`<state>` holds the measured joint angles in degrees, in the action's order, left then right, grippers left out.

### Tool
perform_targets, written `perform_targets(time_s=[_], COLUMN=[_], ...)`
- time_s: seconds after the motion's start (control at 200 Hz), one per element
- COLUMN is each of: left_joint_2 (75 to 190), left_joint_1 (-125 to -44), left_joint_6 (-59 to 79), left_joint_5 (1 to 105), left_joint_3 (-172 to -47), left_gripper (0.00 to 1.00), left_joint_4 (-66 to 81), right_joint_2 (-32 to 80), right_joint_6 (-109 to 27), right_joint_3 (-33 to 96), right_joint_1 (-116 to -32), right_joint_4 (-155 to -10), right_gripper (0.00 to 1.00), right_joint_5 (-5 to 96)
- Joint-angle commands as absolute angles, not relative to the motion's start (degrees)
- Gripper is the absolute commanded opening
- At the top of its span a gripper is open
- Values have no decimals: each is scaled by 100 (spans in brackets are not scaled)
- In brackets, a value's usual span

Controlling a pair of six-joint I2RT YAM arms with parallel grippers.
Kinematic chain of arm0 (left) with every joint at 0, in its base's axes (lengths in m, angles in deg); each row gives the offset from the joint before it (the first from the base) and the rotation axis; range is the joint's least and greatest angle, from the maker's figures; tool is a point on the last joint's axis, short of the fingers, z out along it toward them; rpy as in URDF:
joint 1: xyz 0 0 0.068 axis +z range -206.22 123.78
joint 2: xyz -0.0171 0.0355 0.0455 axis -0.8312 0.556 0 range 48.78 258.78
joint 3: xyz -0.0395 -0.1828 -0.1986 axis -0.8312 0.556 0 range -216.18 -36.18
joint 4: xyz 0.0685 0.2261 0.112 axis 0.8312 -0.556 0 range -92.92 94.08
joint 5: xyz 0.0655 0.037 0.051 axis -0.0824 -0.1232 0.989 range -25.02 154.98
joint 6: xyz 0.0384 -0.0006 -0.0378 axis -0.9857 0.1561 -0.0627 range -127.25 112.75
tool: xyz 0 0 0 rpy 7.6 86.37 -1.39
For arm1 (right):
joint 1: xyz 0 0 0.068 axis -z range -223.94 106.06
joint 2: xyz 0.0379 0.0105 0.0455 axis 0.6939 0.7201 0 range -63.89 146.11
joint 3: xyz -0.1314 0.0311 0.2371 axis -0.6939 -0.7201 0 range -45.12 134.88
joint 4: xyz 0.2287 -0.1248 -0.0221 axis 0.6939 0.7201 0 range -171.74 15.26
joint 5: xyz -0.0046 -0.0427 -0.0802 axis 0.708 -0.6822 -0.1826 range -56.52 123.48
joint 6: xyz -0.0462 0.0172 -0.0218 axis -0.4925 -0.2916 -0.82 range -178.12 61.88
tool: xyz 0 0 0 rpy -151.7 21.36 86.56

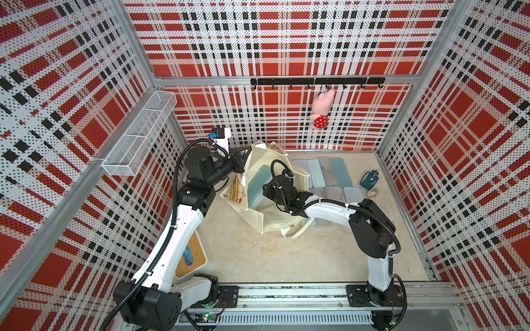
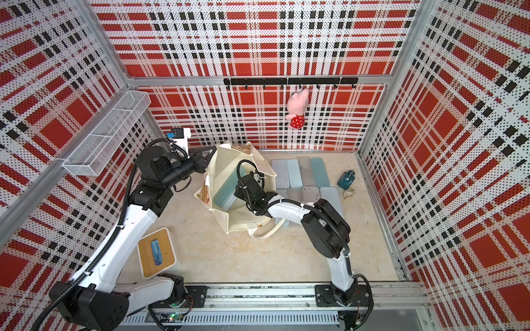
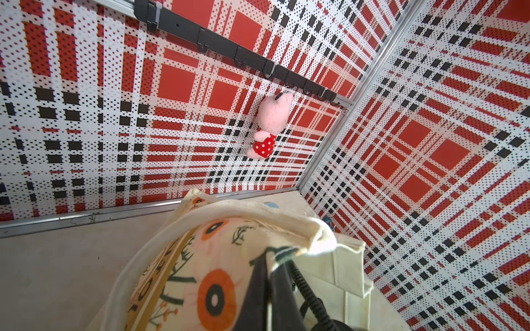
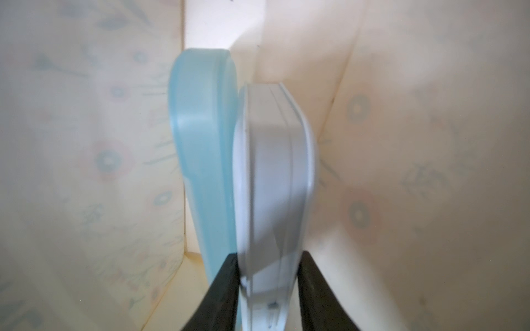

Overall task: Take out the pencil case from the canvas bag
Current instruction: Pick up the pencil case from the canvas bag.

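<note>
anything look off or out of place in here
Mostly the canvas bag: it sags lopsided, its rim pinched by the left gripper, one white handle flopped onto the table. Inside, the right gripper is closed on a grey pencil case standing on edge beside a blue one. Nothing looks spilled or damaged.

We count one canvas bag [image 1: 275,220]. Inside it are two: a pale blue pencil case [image 4: 200,143] and a grey-white pencil case [image 4: 272,177]. On the desk [image 1: 258,258] outside the bag we make out at least seven more cases [image 1: 315,172] — part of that group is hidden. Elsewhere — one plush toy [image 1: 322,109], one wire basket [image 1: 140,131], one hook rail [image 1: 315,81], one wood-topped box [image 2: 156,252].
</note>
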<state>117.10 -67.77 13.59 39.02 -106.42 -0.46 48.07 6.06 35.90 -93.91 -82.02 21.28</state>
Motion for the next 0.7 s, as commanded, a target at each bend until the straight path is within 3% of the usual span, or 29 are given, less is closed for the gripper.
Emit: perform_targets(time_s=[0.0,0.331,0.696], left_joint_2=[11729,11874,11901], left_joint_1=[-6727,-6685,-6574], left_joint_6=[1053,866,785], left_joint_5=[4047,4226,4667], left_joint_3=[-10869,-10875,-10790], left_gripper=[0,0,0], left_joint_4=[334,234,87], right_joint_2=[4447,3685,2550], right_joint_6=[-209,-1208,-2209], right_joint_3=[3860,3596,3053], right_joint_1=[-9586,-9773,-9773], right_joint_4=[-7401,-7162,-7669], right_gripper=[35,32,31], right_joint_5=[1580,1282,1765])
